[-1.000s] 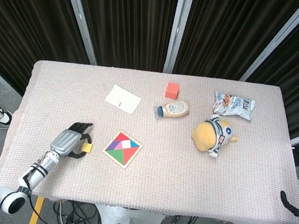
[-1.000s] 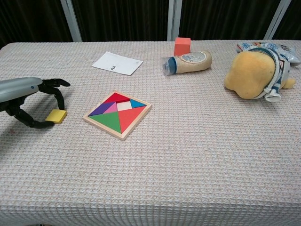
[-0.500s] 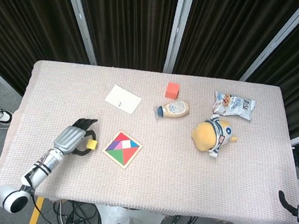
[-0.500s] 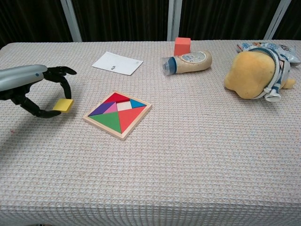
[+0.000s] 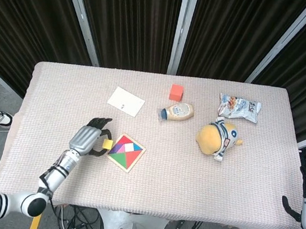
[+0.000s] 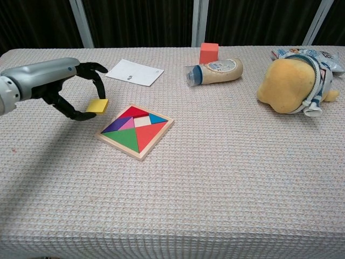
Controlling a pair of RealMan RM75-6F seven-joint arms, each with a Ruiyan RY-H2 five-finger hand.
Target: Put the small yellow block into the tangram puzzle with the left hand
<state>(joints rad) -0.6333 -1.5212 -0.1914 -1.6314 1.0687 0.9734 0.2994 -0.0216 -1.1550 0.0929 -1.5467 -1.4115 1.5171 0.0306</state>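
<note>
My left hand (image 5: 87, 138) (image 6: 64, 83) pinches the small yellow block (image 5: 107, 143) (image 6: 97, 105) between thumb and fingers, lifted off the cloth just left of the tangram puzzle (image 5: 125, 152) (image 6: 135, 130). The puzzle is a square wooden tray filled with coloured pieces and has a pale gap near its upper middle. The block hangs beside the tray's left corner, apart from it. My silver right hand (image 5: 293, 206) shows at the table's right front edge; its dark fingers are spread.
A white card (image 5: 125, 101) (image 6: 134, 72) lies behind the puzzle. Further back stand a red cube (image 5: 176, 92) (image 6: 208, 53) and a lying sauce bottle (image 5: 177, 112) (image 6: 215, 70). A yellow plush toy (image 5: 217, 137) (image 6: 291, 80) and a snack bag (image 5: 239, 107) sit at the right.
My left hand has lifted the yellow block off the cloth and carried it to the right, from well left of the puzzle to beside its left corner.
</note>
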